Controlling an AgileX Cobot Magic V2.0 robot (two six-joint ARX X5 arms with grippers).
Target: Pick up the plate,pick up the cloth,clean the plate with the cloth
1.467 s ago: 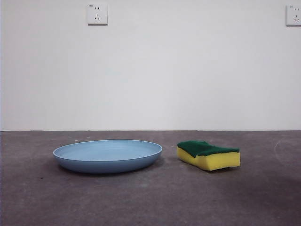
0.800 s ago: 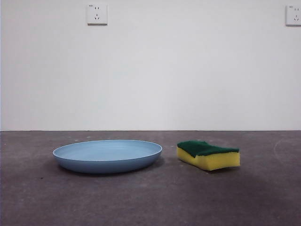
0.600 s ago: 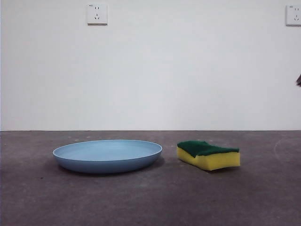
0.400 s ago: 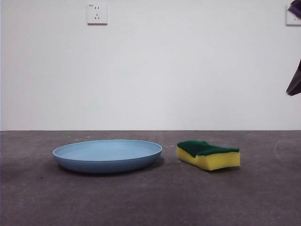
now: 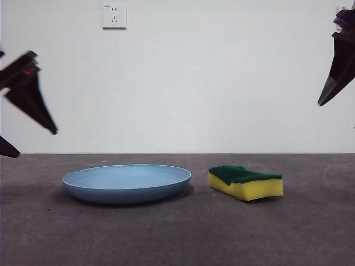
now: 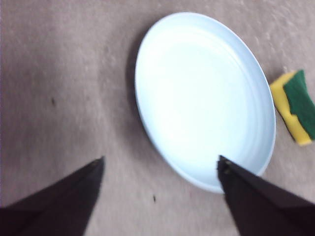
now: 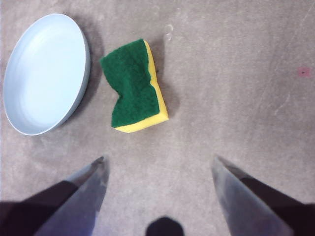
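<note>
On a grey, speckled worktop point(image 5: 177, 233) in front of a plain white wall point(image 5: 194, 83), a wide, shallow light-blue plate point(image 5: 127, 183) lies flat, left of centre in the front view. Just beside it, apart from its rim, lies the cloth point(image 5: 246, 182): a yellow sponge with a dark green scouring layer facing up, wavy along its edges. Nothing rests on the plate or the sponge.

The left claw point(image 5: 22, 105) hangs in the air at the left edge of the front view, above the worktop and short of the plate. Its two black jaws are spread wide and hold nothing. From its wrist camera, the plate point(image 6: 204, 98) fills much of the view between and beyond the jaws, with the sponge point(image 6: 295, 110) at the plate's far side.

The right claw point(image 5: 338, 61) hangs high at the right edge of the front view, well above the sponge. Its jaws are also spread wide and empty. Its wrist camera looks down on the sponge point(image 7: 134, 86) with the plate point(image 7: 44, 73) just beside it.

Two wall sockets point(image 5: 115, 16) sit high on the wall.
</note>
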